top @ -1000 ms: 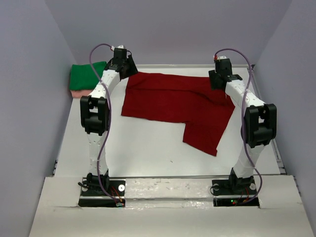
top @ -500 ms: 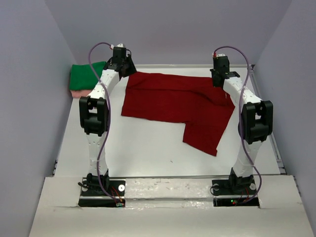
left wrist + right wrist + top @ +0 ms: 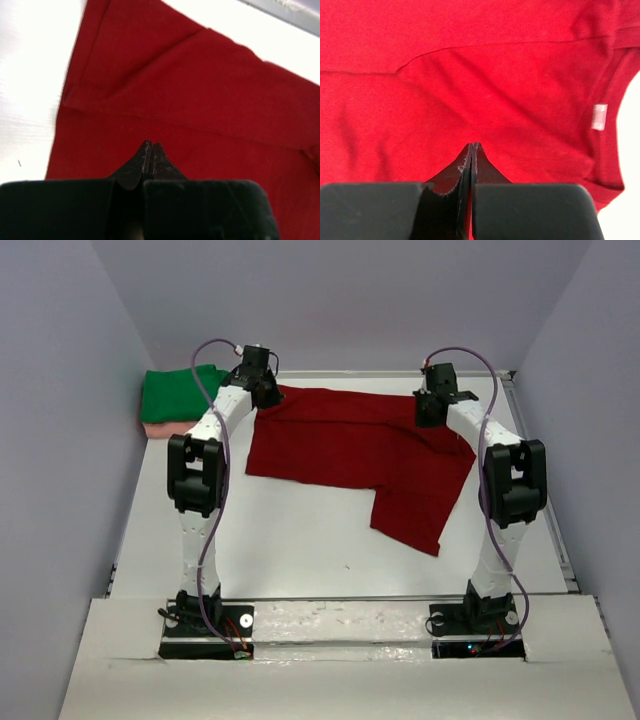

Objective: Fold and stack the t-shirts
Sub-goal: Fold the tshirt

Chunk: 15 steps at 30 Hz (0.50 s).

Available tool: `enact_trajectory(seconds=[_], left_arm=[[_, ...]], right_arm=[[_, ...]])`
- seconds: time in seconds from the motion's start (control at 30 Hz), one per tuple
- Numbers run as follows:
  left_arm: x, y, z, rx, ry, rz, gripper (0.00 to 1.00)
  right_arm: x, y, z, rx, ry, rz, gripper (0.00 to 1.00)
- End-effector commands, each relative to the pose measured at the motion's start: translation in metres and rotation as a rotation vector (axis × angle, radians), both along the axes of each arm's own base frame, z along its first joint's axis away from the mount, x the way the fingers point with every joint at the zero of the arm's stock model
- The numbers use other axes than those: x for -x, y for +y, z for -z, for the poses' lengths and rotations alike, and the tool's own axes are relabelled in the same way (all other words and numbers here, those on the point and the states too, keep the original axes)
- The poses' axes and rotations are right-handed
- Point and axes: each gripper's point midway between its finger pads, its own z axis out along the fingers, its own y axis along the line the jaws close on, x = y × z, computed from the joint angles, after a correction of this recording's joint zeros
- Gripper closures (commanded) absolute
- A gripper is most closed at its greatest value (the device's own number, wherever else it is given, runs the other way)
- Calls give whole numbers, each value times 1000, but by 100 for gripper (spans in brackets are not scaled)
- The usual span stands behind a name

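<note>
Our jaws were shut tight over the red t-shirt (image 3: 350,445). If they pinched too little cloth, it could slip out when lifted.

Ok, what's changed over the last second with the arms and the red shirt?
Both grippers closed. The left gripper shifted slightly right over the far left corner of the dark red t-shirt; the right gripper moved left over its far edge. Neither pinches fabric. The shirt still lies spread, and the green t-shirt stays on the pink t-shirt, far left.
</note>
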Motion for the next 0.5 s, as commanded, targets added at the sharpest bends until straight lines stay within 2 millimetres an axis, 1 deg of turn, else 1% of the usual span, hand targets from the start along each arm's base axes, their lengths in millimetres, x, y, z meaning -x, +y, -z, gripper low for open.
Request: enact_trajectory(seconds=[0.0,0.03,0.07,0.1,0.13,0.17,0.2,0.23,0.27,0.3,0.33,0.37,0.4,0.43,0.47], left_arm=[[41,-14,2,-55,74,-53,100],[51,-22,-11,-45,55,-52,100],[71,-22,9,-43,109,-56,100],[76,-29,9,-12,95,-47,100],[85,-32,-7,15,65,-40,100],[101,-32,7,23,90,-28,100],[108,-30,6,29,88,-27,100],[116,-26,-10,43,57,-32,100],[128,-15,0,12,74,-61,100],[133,-6,0,-5,70,-85,100],[139,1,-15,-1,34,-111,100],[149,12,-5,-20,50,-130,100],[153,16,-5,-21,47,-137,97],[161,22,-3,-20,52,-143,89],[164,25,-2,-22,58,-147,88]], right_arm=[[22,62,-12,-101,-1,-76,100],[28,70,-18,-99,-9,-88,100],[38,71,-11,-70,7,-75,100],[48,83,-10,-60,8,-90,100],[55,83,-19,-56,-8,-86,100],[67,72,-8,-33,15,-38,100],[74,69,-7,-34,18,-25,100],[81,64,-21,-41,-16,-13,100],[84,54,-24,-17,-40,28,100],[88,50,-28,-14,-57,40,100],[96,46,-25,-5,-54,46,100],[98,38,-40,8,-93,78,100],[99,36,-47,4,-113,93,100],[103,34,-56,-6,-135,97,100],[106,34,-60,-15,-140,93,100]])
